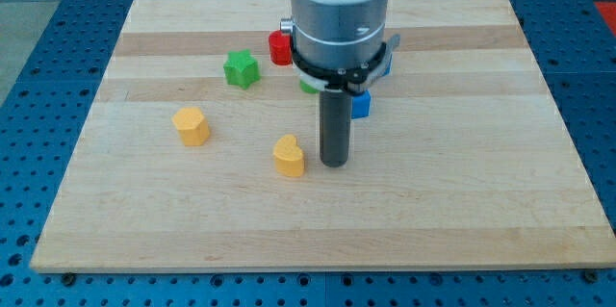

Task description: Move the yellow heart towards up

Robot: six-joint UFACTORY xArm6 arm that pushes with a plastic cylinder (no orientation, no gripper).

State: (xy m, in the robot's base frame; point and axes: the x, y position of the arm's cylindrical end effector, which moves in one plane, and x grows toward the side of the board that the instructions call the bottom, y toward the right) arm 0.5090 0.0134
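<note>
The yellow heart [288, 156] lies on the wooden board [462, 201], a little below the board's middle. My tip [334, 163] rests on the board just to the right of the heart, a small gap apart. A second yellow block [192, 126], roughly hexagonal, lies further left.
A green star-like block [243, 68] and a red block [280, 47] lie above the heart, toward the view's top. A blue block [361, 105] sits behind the rod, and a bit of another green block [308, 86] shows under the arm's body. Blue perforated table surrounds the board.
</note>
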